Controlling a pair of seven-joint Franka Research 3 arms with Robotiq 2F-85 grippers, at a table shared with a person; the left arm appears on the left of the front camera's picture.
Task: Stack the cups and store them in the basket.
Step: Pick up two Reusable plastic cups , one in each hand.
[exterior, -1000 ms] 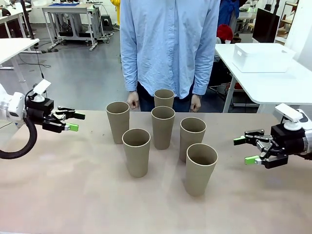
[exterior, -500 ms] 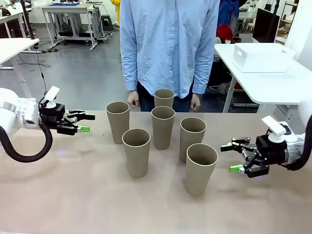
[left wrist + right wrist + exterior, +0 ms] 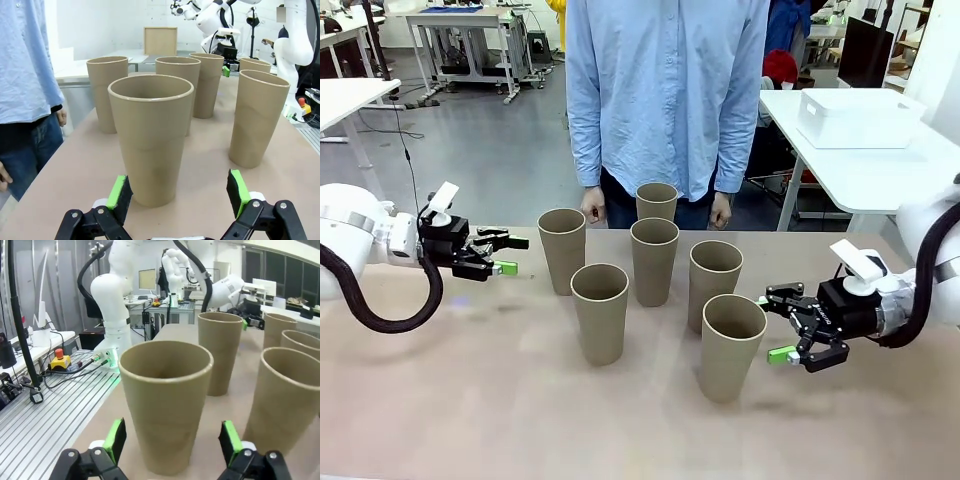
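Six cups (image 3: 654, 260) stand upright and close together in the middle of the table. The left gripper (image 3: 515, 254) is just left of the far-left cup (image 3: 562, 250) and the right gripper (image 3: 772, 328) just right of the near-right cup (image 3: 732, 345), both with jaws spread wide and empty. A finger may clip a neighbouring cup on the way in, and an off-centre or low squeeze may tip the tall tapered cup or let it slip out.

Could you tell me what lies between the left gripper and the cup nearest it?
Just bare table between the left gripper and that cup, per the front view.
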